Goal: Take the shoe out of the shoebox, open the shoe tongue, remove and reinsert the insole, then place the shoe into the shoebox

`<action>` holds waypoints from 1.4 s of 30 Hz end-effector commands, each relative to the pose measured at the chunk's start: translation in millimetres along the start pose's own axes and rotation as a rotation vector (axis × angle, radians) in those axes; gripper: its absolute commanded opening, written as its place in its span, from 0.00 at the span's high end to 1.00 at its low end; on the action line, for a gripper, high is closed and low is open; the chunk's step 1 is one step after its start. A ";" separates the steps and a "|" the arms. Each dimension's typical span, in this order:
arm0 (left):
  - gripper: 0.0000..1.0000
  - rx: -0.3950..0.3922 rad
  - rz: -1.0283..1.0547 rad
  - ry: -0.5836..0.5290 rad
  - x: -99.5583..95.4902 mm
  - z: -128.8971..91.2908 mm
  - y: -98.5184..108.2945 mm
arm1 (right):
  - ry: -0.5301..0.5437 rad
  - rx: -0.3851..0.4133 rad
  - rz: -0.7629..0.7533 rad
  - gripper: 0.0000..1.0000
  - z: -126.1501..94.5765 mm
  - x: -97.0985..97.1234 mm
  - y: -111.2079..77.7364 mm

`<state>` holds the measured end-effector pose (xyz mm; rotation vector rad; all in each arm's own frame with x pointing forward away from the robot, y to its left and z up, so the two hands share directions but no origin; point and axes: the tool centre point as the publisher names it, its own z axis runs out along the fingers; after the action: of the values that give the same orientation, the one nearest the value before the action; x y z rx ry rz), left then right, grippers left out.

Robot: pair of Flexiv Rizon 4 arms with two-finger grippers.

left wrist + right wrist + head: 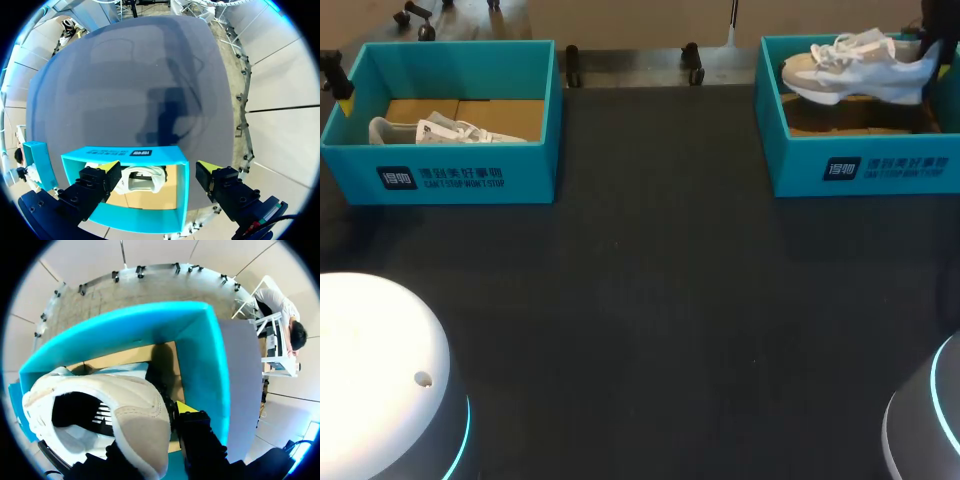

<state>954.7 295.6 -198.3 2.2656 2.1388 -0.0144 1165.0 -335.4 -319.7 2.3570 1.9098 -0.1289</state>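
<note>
The white shoe (860,65) is held by its heel in the clenched right gripper (145,412) over the right shoebox (800,165), while the left gripper (159,167) is seen spread above the left shoebox (100,155)

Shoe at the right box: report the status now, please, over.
Right gripper shut on white shoe, at heel. Shoe raised inside right shoebox, walls close around. Left gripper open above left shoebox, second shoe inside.
</note>
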 end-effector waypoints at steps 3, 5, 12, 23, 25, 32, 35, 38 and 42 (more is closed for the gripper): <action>0.00 -0.003 0.000 0.001 0.1 -0.2 -1.1 | 0.002 -0.075 0.016 1.00 -49.9 -6.7 -23.9; 0.00 -0.003 0.000 0.001 0.1 -0.2 -1.1 | -0.002 -0.083 0.022 1.00 -63.2 -7.5 -25.2; 0.00 -0.003 0.000 0.001 0.1 -0.2 -1.1 | -0.022 -0.062 0.015 1.00 -109.2 -8.5 -31.8; 0.00 -0.003 0.000 0.001 0.1 -0.2 -1.1 | -0.022 -0.062 0.015 1.00 -109.2 -8.5 -31.8; 0.00 -0.003 0.000 0.001 0.1 -0.2 -1.1 | -0.022 -0.062 0.015 1.00 -109.2 -8.5 -31.8; 0.00 -0.003 0.000 0.001 0.1 -0.2 -1.1 | -0.026 -0.080 0.030 1.00 -128.3 -24.9 -19.8; 0.00 -0.003 0.000 0.001 0.1 -0.2 -1.1 | -0.061 -0.103 0.062 1.00 -151.7 -35.3 -16.3; 0.00 -0.003 0.000 0.001 0.1 -0.2 -1.1 | -0.063 -0.108 0.076 1.00 -167.4 -35.8 -23.0; 0.00 -0.003 0.000 0.001 0.1 -0.2 -1.1 | -0.075 -0.109 0.072 1.00 -181.5 -24.9 -43.9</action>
<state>954.6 295.6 -198.4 2.2653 2.1391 -0.0146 1135.4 -339.1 -155.5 2.3376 1.7677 -0.0978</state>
